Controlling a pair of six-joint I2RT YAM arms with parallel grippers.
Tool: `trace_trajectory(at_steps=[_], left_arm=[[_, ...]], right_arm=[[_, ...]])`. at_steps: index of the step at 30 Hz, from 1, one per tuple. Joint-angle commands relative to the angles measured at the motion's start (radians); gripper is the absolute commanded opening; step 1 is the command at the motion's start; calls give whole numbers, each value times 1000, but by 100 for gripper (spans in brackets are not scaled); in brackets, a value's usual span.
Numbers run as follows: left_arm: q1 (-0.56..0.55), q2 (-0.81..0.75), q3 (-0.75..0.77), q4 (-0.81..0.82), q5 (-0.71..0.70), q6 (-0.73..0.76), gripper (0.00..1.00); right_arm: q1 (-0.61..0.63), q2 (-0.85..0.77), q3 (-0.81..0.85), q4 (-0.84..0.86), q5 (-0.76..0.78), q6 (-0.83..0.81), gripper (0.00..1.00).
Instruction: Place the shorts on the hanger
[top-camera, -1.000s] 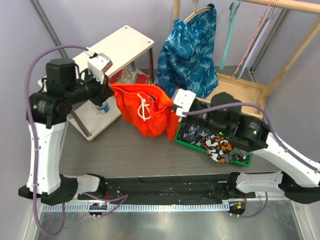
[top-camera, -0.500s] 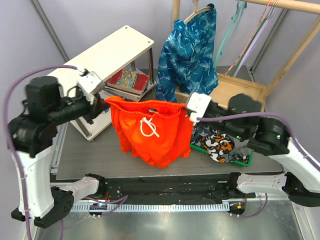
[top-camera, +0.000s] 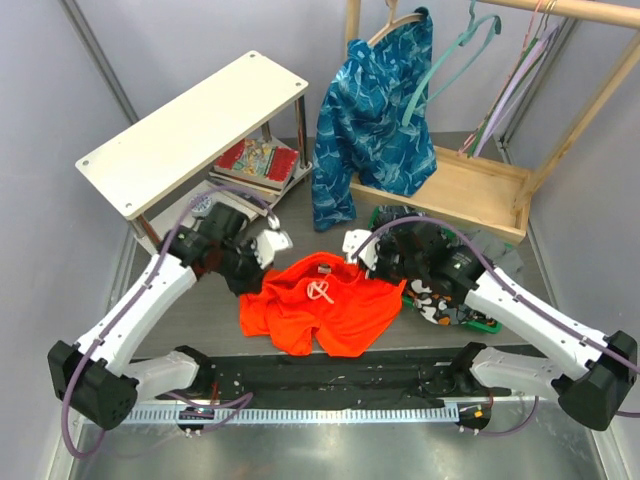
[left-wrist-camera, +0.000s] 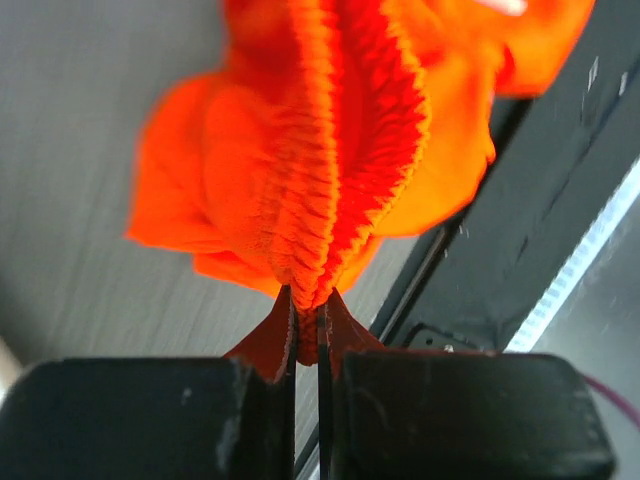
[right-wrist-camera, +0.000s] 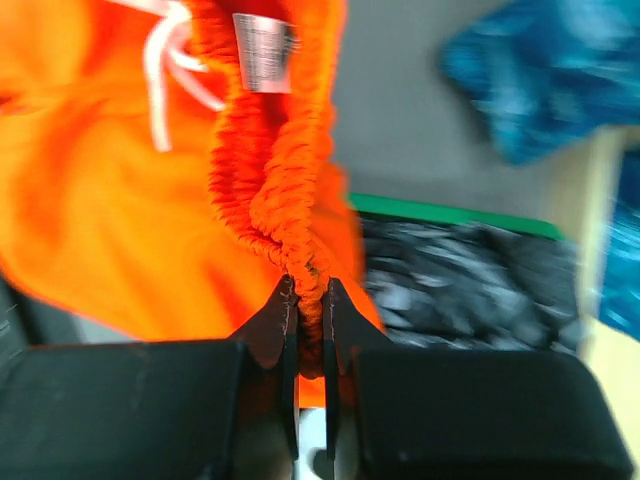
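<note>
From above, the shorts (top-camera: 322, 308) hang over the table (top-camera: 300, 222) between both arms, with the left fingers (top-camera: 268, 244) and right fingers (top-camera: 356, 247) at opposite waistband corners. The hanger (top-camera: 450, 55) dangles from the wooden rack (top-camera: 470, 190), well apart. The left wrist view shows the fingers (left-wrist-camera: 307, 312) clamped on bunched elastic of the shorts (left-wrist-camera: 330, 150). The right wrist view shows its fingers (right-wrist-camera: 310, 292) pinching the shorts (right-wrist-camera: 100, 200) likewise. Both pinches look shallow, so I'd guess stretching the band during a lift could pull a corner free.

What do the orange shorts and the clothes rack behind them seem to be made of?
The shorts: soft, matte fabric, since it folds and crumples; the gathered waistband looks elastic. The rack: probably light unpainted wood, judging by its pale tan colour and squared beams.
</note>
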Motion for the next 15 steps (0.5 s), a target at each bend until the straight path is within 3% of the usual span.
trace_trajectory(at_steps=[1,7,12,15], left_arm=[[-123,-15,-109,71,-59,86,0],[-125,94,-103,-98,85,155,0],[-119,197,-138,-14,-2,138,0],[-85,237,-180,89,-59,114,2]], right_arm=[[5,39,-71,-3,-240,-45,1],[5,53,-102,-172,-350,-96,1],[-6,106,-125,-227,-298,-149,1],[-28,174,-131,-225,-269,-134,17]])
